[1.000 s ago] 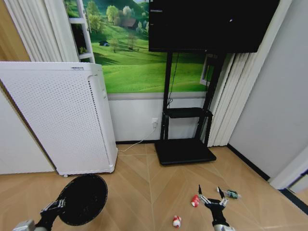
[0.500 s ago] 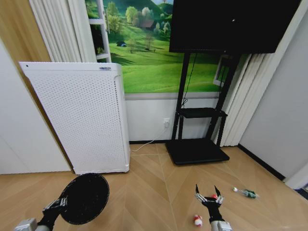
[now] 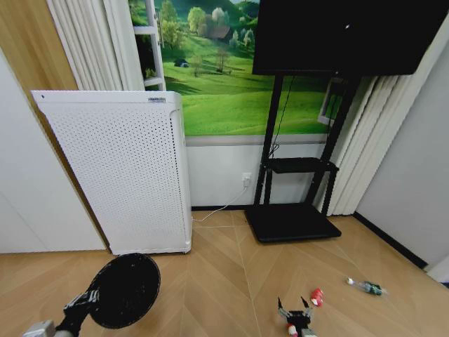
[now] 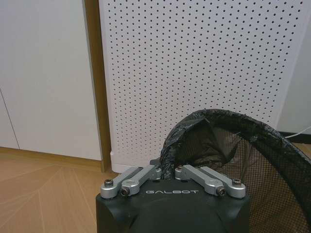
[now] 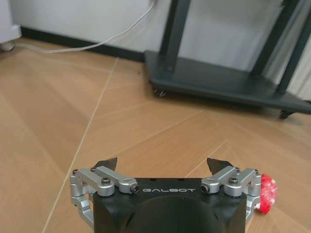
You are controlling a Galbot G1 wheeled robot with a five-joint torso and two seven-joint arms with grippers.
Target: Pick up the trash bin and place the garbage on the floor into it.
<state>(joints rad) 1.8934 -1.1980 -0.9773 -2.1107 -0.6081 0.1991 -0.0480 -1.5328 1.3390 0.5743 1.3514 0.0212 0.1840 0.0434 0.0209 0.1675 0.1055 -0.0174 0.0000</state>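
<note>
Left gripper clamps the bin rim, mouth tilted toward the camera. Right gripper hangs wide open over the floor; head view adds a bottle lying crosswise.

My right tool hangs over the floor with its fingers spread wide. A red piece of garbage sits just outside one fingertip. Ahead of the tool stands a dark stand base, with a white cable lying off to one side.

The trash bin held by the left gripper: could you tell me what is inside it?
The trash bin, held by the left gripper, shows a black bag liner over mesh. No litter shows; the bottom is out of frame.
</note>
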